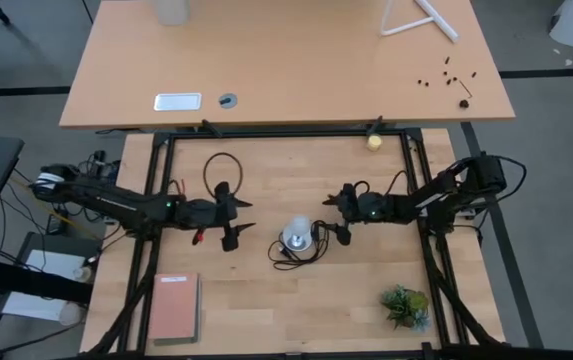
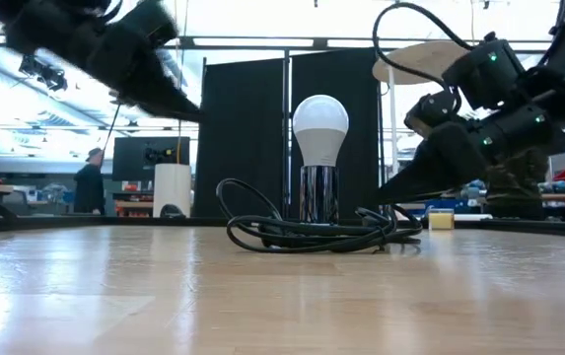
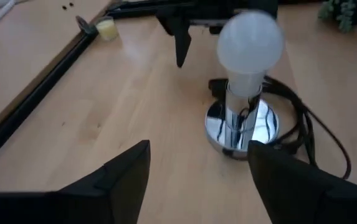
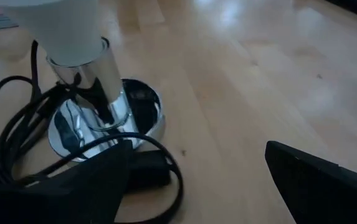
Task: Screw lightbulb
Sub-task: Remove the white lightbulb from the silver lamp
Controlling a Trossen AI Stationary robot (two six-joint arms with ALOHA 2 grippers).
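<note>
The left gripper [image 1: 234, 222] hovered left of the lamp, its fingers [image 3: 119, 177] spread wide and holding nothing. The lightbulb [image 2: 319, 126] stood upright in the chrome socket base [image 3: 240, 127] at the table's middle, black cord [image 2: 312, 232] coiled around it. Just right, the right gripper [image 1: 337, 216] sat low beside the base, jaws wide, empty.

I see bare wood between my left gripper [image 1: 236, 222] and the bulb [image 1: 297, 230], an open lane in. On the other side my right gripper [image 1: 338, 216] sits close beside it. The coiled cord [image 1: 291, 257] clutters the near side around the socket [image 3: 240, 127].
</note>
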